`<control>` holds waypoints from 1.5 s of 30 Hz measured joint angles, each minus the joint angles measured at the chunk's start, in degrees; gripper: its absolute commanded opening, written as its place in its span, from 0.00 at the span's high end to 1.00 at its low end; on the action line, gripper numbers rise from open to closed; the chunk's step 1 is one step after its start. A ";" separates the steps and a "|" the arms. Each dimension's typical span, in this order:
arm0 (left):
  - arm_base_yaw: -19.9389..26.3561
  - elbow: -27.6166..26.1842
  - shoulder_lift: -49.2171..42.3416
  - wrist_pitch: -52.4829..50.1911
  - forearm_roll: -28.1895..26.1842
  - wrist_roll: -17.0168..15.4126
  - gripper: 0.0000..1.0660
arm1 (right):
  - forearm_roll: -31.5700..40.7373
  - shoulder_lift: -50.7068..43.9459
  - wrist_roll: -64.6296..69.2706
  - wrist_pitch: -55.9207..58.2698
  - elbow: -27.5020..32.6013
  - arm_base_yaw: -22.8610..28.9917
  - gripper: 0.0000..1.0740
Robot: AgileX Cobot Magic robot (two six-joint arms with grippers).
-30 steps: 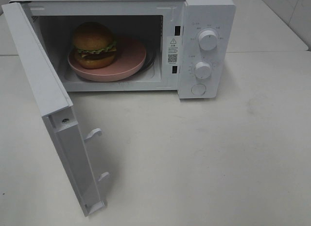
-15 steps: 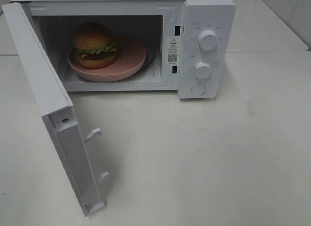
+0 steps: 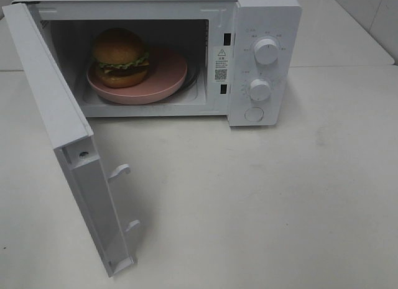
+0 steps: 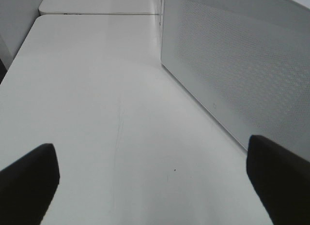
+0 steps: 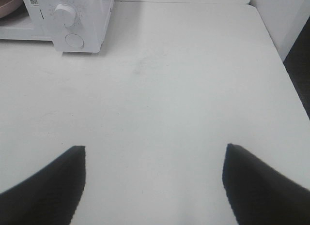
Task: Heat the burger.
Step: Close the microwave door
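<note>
The burger [image 3: 120, 58] sits on the left part of a pink plate [image 3: 168, 77] inside the white microwave [image 3: 264, 15], whose door [image 3: 56, 109] is swung wide toward the front left. Neither arm shows in the exterior high view. In its wrist view my left gripper [image 4: 152, 176] is open over bare tabletop, with the door's perforated face [image 4: 242, 75] close beside one finger. In the right wrist view my right gripper [image 5: 155, 157] is open and empty above the table, well back from the microwave's control panel [image 5: 87, 22].
The control panel carries two round knobs [image 3: 266, 51] [image 3: 259, 89] and a round button [image 3: 254, 114]. Two latch hooks [image 3: 119, 171] stick out of the door's edge. The table's right edge [image 5: 286, 75] drops off beside my right gripper.
</note>
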 measured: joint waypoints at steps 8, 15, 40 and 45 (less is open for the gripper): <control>0.00 -0.57 0.00 -0.52 0.00 0.00 0.08 | 0.00 0.00 -0.06 0.00 0.00 0.00 0.29; 0.00 -1.38 3.72 -3.44 0.17 0.00 0.22 | 0.00 0.00 -0.11 0.00 0.00 0.00 0.29; 0.00 2.46 26.59 -30.08 0.46 2.06 1.00 | 0.00 0.00 -0.17 0.00 0.00 0.00 0.29; 0.00 6.76 27.39 -39.94 0.46 3.67 1.00 | 0.00 0.00 -0.17 0.00 0.00 0.00 0.29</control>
